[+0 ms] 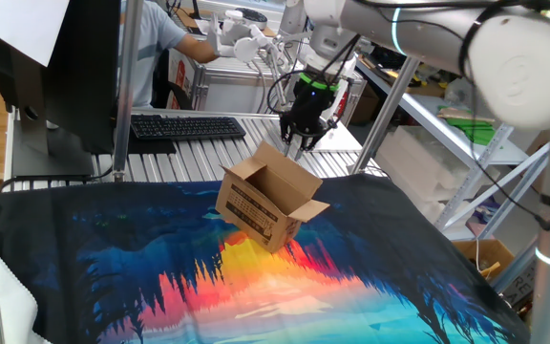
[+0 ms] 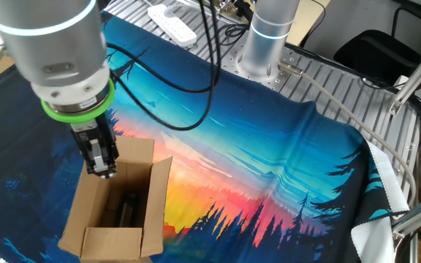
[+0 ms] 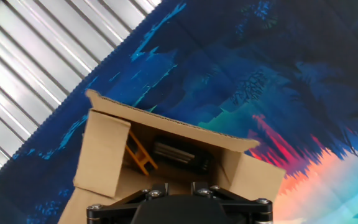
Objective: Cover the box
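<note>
1. Right, the box [image 1: 267, 204] sits centre frame in one fixed view, on a printed cloth [image 1: 160, 277] of blue trees and an orange sunset, flaps up and open.
2. Black print runs along its near side there, too small to read.
3. Above its far flap hangs the gripper [image 1: 301, 145], pointing down; fingers look nearly together, but whether they pinch the flap edge I cannot tell.
4. From the other fixed view, lower left of frame, the gripper [image 2: 102, 169] stands at the box [image 2: 115, 212] rim, and something dark lies inside.
5. Looking down from the hand, the box [image 3: 166, 155] fills the lower left: a dark block and a small orange ladder-like piece [image 3: 140, 155] inside.
6. Only the first fixed view shows a black keyboard [image 1: 187, 126] at upper left.
</note>
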### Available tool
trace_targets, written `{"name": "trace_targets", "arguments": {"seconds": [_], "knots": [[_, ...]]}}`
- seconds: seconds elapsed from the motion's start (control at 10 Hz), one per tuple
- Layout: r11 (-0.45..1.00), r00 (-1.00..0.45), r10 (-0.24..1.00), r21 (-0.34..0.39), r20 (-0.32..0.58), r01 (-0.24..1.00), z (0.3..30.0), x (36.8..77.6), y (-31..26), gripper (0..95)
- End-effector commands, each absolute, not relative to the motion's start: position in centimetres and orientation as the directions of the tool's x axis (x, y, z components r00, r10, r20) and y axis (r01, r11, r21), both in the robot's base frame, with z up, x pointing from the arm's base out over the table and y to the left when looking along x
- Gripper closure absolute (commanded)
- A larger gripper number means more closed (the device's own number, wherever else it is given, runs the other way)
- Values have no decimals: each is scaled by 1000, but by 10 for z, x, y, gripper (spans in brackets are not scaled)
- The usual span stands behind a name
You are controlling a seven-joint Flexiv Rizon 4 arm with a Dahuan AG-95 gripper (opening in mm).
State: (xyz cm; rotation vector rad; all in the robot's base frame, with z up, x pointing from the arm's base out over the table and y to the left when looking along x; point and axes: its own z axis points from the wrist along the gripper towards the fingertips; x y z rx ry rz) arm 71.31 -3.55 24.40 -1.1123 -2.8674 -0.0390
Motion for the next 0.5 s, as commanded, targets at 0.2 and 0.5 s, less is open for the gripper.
{"name": "trace_targets", "arguments": {"seconds": [0.2, 0.5], "knots": [[725, -724, 687, 1, 65, 688, 244, 710, -36, 760], [751, -750, 659, -3, 58, 660, 244, 710, -36, 760]]}}
